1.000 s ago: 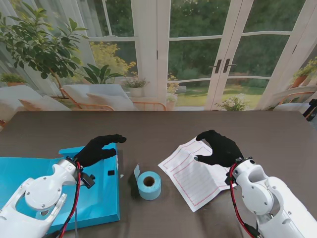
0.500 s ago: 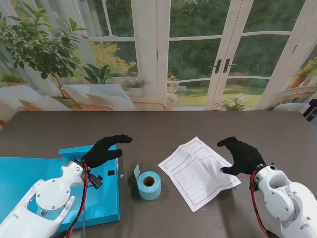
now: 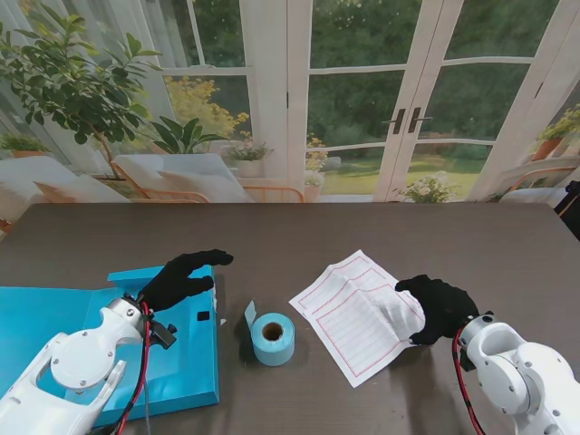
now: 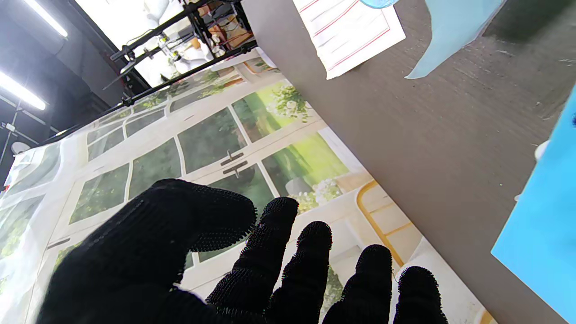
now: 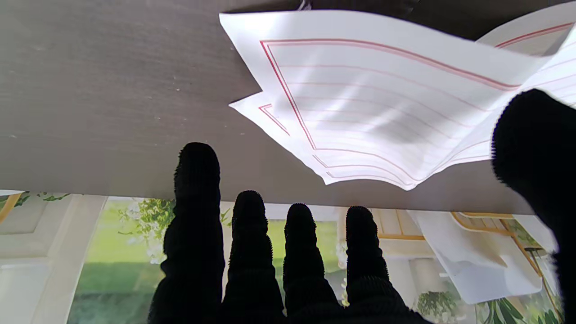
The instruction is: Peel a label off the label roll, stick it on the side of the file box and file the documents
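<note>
The label roll (image 3: 273, 337) stood between file box (image 3: 109, 349) and documents (image 3: 360, 314) — nearer the empty, spread-fingered left hand (image 3: 181, 279), its loose tab toward that hand — while the open right hand (image 3: 440, 306) rested at the documents' edge.

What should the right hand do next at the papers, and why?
Probably close the right hand on the documents: its thumb is at their lifted right edge, its fingers spread beyond it, nothing gripped. The left hand hovers open over the file box.

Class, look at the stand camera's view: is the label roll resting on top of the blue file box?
No. The label roll sits on the bare table, to the right of the file box, with a gap between them.
</note>
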Available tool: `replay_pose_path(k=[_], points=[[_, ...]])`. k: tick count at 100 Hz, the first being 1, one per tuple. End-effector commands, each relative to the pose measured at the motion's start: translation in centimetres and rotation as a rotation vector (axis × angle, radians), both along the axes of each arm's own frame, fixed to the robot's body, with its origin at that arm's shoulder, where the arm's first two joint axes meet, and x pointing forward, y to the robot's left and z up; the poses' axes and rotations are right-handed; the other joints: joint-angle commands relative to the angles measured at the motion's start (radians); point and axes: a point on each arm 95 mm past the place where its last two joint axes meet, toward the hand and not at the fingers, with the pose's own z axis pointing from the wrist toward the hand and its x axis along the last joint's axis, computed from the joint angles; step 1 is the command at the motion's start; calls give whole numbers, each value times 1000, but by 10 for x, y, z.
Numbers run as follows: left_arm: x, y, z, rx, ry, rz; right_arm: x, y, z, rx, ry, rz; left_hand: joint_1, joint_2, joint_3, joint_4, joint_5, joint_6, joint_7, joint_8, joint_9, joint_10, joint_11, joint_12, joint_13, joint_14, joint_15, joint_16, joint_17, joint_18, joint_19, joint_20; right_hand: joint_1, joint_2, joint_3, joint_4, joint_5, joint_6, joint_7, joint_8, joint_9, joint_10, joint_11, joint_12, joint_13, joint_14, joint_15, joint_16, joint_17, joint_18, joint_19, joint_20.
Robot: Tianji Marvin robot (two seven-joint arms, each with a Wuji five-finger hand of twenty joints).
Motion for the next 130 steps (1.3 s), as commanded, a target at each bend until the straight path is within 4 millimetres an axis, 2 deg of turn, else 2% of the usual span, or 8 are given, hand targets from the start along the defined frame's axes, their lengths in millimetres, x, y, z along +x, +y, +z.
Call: replay_pose_path(k=[1, 13, 18, 67, 88, 110, 117, 130], points=[[-4, 2, -2, 9, 13, -18, -7, 4, -5, -22, 32, 10, -13, 2, 6, 15, 20, -25, 0, 2, -12, -6, -7, -10, -15, -18, -18, -11, -19, -43, -29, 12, 4, -71, 32, -25, -39, 10, -83, 80, -32, -7, -41, 8, -54, -6, -10, -9, -535, -15, -30, 19], [-5, 5, -3, 8, 14, -14, -10, 4, -7, -41, 56, -3, -13, 5, 5, 14, 22, -26, 1, 3, -10, -5, -8, -10, -14, -17, -18, -11, -19, -43, -30, 12, 13, -86, 37, -26, -53, 25, -146, 118, -35, -2, -83, -2, -69, -1, -14, -10, -547, -16, -43, 17], [-5, 5, -4, 3, 15, -12, -11, 3, -9, -53, 70, -11, -12, 4, 6, 14, 21, -27, 1, 3, -9, -2, -8, -9, -15, -17, -18, -12, -20, -43, -31, 12, 15, -93, 43, -29, -44, 31, -219, 216, -35, 0, -108, 17, -80, 0, -17, -10, -549, -13, -55, 25], [-8, 8, -2, 8, 17, -14, -5, 11, -24, -148, 108, -11, -13, 13, 4, 12, 28, -24, 3, 7, -2, 9, -7, -6, -12, -17, -18, -12, -23, -44, -33, 12, 75, -96, 46, -19, -17, 30, -184, 273, -30, 5, -58, 53, -32, 14, -4, -7, -522, -8, -44, 32], [-16, 8, 2, 6, 16, -3, -1, 13, -31, -160, 110, -6, -14, 21, 1, 10, 33, -20, 5, 9, 4, 15, -6, -5, -7, -13, -16, -12, -23, -41, -33, 12, 98, -76, 44, -12, -26, 25, 24, 85, -33, 3, 40, 30, -1, 20, 20, -3, -515, -6, 15, 3], [-20, 9, 2, 0, 23, 7, 4, 18, -35, -174, 123, 8, -13, 26, 1, 10, 42, -16, 7, 11, 7, 22, -6, -5, -6, -9, -17, -12, -23, -39, -34, 12, 129, 11, 18, 0, -20, 22, 92, 25, -34, 4, 100, 38, 29, 27, 42, 5, -510, -7, 45, -3], [-21, 9, 3, 1, 24, 9, 6, 19, -36, -179, 129, 11, -51, 82, -67, -54, 38, -17, 5, 12, 6, 22, -7, -5, -4, -9, -17, -11, -23, -38, -34, 12, 134, 28, 14, 3, -19, 23, 100, 18, -33, 3, 110, 40, 35, 26, 45, 7, -508, -7, 50, -3], [-23, 9, 5, 1, 22, 10, 8, 21, -39, -188, 140, 13, -52, 89, -72, -73, 45, -16, 7, 15, 7, 22, -7, -5, -4, -10, -17, -12, -23, -38, -34, 12, 143, 58, 4, 8, -22, 25, 105, 5, -33, 4, 123, 42, 42, 30, 50, 8, -506, -8, 60, -4]])
